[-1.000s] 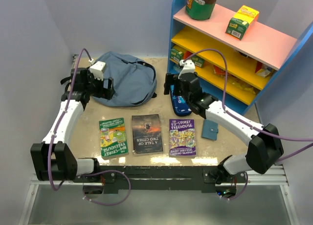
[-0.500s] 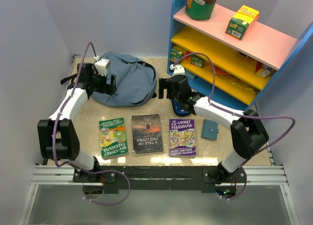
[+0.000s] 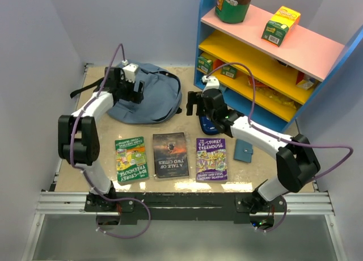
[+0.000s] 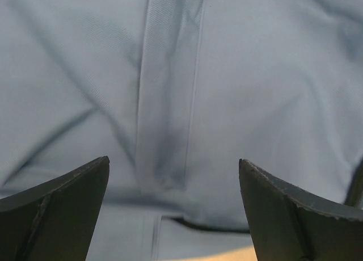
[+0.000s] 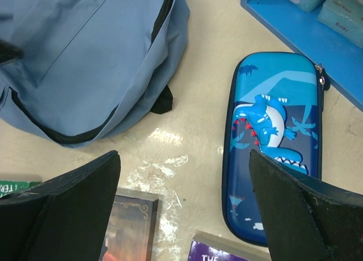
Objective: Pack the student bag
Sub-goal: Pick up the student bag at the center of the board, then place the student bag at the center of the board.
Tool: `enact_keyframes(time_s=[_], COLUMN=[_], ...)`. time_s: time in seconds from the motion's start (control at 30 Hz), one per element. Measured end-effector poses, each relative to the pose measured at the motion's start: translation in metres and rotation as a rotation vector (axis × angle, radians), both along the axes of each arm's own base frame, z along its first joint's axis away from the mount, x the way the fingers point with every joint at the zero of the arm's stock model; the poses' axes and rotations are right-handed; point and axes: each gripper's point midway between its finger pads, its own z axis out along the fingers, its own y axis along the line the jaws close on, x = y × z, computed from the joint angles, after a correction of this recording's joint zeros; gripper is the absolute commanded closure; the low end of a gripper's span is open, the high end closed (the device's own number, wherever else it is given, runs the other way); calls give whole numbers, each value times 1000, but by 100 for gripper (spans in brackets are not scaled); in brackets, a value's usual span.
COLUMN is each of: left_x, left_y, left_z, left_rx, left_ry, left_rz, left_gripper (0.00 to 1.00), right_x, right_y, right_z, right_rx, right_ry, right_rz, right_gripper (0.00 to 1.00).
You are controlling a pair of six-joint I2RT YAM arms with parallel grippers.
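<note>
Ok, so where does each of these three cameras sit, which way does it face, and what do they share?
Top external: fixed above and behind the bases, looking down on the table; left arm and right arm show whole.
Left wrist: on the left arm, close over the student bag fabric; its open jaws fill the bottom corners.
Right wrist: on the right arm, facing down at the student bag's edge and the pencil case; open jaws below.
Shared: all three see the student bag.

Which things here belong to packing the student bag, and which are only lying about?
For the job: student bag; probably also green book, dark book, purple book, pencil case, small blue wallet.
Lying about: shelf, green tub, yellow box.
</note>
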Motion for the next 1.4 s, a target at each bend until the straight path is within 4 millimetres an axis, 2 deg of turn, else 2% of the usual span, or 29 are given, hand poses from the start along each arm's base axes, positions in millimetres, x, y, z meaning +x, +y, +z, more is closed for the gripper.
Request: enact_keyframes(time_s=[0.13, 0.23, 0.37, 0.4, 0.43, 0.5, 0.53, 0.57, 0.8, 0.9, 1.03, 1.13, 1.23, 1.33, 1.4], left_x=[19, 24, 31, 31, 31, 31, 31, 32, 31, 29, 35, 39, 35, 17, -1], left_y=[-10, -3, 6, 7, 7, 7, 6, 7, 0, -6, -15, -18, -20, -21, -22], left_z=[-28, -51, -70, -71, -72, -73, -73, -73, -62, -42, 6, 57, 109, 168, 195], left_rx=[27, 56, 94, 100, 106, 112, 113, 130, 131, 113, 67, 33, 7, -24, -39], left_ry=[36, 79, 108, 110, 111, 111, 110, 104, 110, 121, 96, 37, -35, -129, -170], left_rz=[-5, 22, 58, 63, 67, 67, 62, 54, 35, 23, 30, 54, 57, 46, 31], left_gripper=[0, 0, 2, 7, 28, 62, 91, 100, 100, 100, 100, 100, 100, 100, 100], right_x=[-8, -16, -22, -22, -22, -22, -22, -23, -22, -22, -27, -29, -31, -34, -38], right_y=[-4, -6, -10, -10, -10, -10, -10, -10, -15, -17, -26, -34, -41, -49, -57], right_z=[3, 3, 6, 6, 6, 5, 5, 5, 3, 5, 21, 37, 48, 55, 65], right_rx=[12, 19, 24, 25, 24, 25, 26, 31, 33, 36, 47, 57, 63, 59, 59], right_ry=[-6, -6, -13, -14, -12, -9, -8, -6, 3, 1, -30, -63, -87, -100, -121], right_rz=[10, 26, 30, 30, 31, 30, 29, 28, -17, -23, -46, -75, -97, -121, -139], right_gripper=[4, 5, 11, 12, 12, 18, 19, 21, 23, 23, 23, 23, 24, 25, 25])
